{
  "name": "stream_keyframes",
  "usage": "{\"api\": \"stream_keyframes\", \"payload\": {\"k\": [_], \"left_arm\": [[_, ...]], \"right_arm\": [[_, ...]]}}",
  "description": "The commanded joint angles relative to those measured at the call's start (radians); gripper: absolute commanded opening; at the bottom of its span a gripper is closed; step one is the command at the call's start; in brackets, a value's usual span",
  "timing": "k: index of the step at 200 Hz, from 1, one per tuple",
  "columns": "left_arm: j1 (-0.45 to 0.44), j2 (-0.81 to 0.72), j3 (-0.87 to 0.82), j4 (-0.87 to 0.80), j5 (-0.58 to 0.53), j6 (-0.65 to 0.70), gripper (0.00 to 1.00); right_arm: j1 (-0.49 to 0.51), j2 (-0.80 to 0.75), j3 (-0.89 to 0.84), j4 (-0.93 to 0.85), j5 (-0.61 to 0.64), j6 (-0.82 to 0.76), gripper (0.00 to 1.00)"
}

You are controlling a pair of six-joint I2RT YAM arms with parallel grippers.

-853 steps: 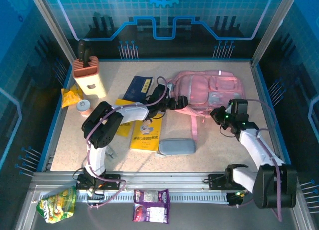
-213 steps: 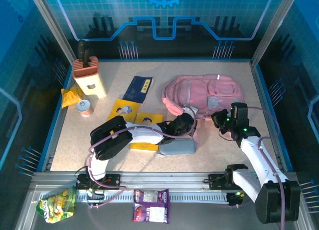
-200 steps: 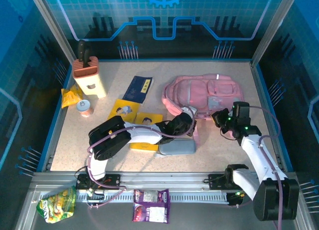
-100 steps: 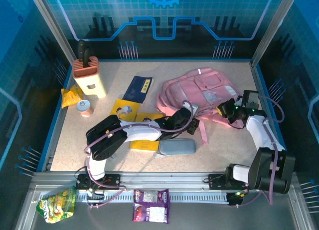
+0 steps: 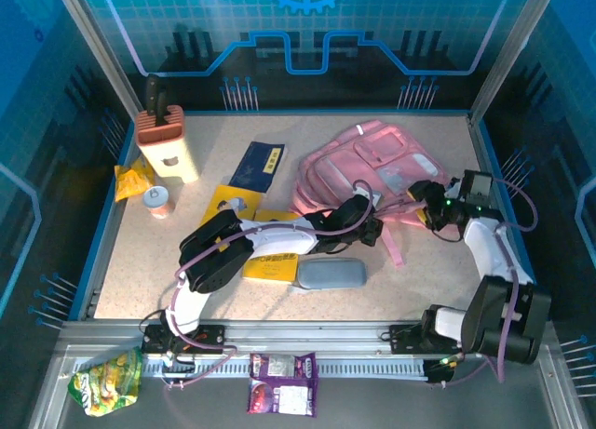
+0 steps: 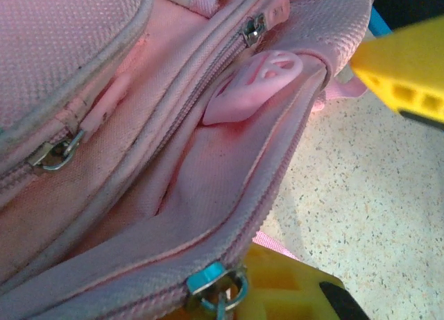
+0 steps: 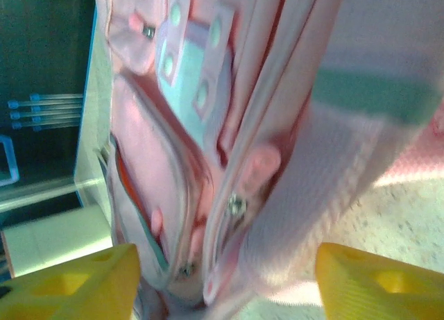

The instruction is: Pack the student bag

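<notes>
**Bag point(image 5: 372, 164) lies at the far right of the worktop point(image 5: 140, 261), with 1 pincer on it and 1 beside it; packing looks barely begun.**

The left pincer point(image 5: 371, 229) reaches across from the left and is clamped narrow on the bag's near zip edge. A blue zip pull point(image 6: 215, 282) sits right at its lower finger, so it is probably pinching the lip to lift it and hold the mouth open. The right pincer point(image 5: 421, 196) sits against the bag's right side with jaws wide, fabric and zips ahead of them and nothing held. It seems placed to take the opposite lip or a zip. A grey case point(image 5: 328, 273) and books point(image 5: 275, 261) lie just near of the bag, under the left arm, likely waiting to go in.
</notes>
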Motion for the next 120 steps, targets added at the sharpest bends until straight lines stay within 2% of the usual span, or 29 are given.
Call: {"api": "stream_keyframes", "payload": {"k": [1, 21, 52, 70, 91, 120], "left_arm": [[-0.001, 0.002, 0.052, 0.034, 0.046, -0.012, 0.00], [-0.001, 0.007, 0.058, 0.035, 0.059, -0.016, 0.00], [-0.003, 0.001, 0.059, 0.028, 0.067, -0.021, 0.00], [-0.006, -0.004, 0.054, 0.030, 0.071, -0.019, 0.00], [-0.007, -0.007, 0.056, 0.025, 0.081, -0.012, 0.00], [-0.008, -0.013, 0.059, 0.019, 0.087, 0.005, 0.00]], "right_arm": [[0.035, -0.074, -0.074, -0.041, -0.058, 0.048, 0.74], [0.082, -0.086, -0.115, 0.007, -0.080, 0.130, 0.78], [0.164, -0.029, -0.133, 0.121, -0.078, 0.247, 0.77], [0.182, 0.029, -0.143, 0.233, -0.095, 0.310, 0.68], [0.211, 0.083, -0.115, 0.244, -0.063, 0.313, 0.60], [0.208, 0.122, -0.110, 0.296, -0.039, 0.318, 0.38]]}}
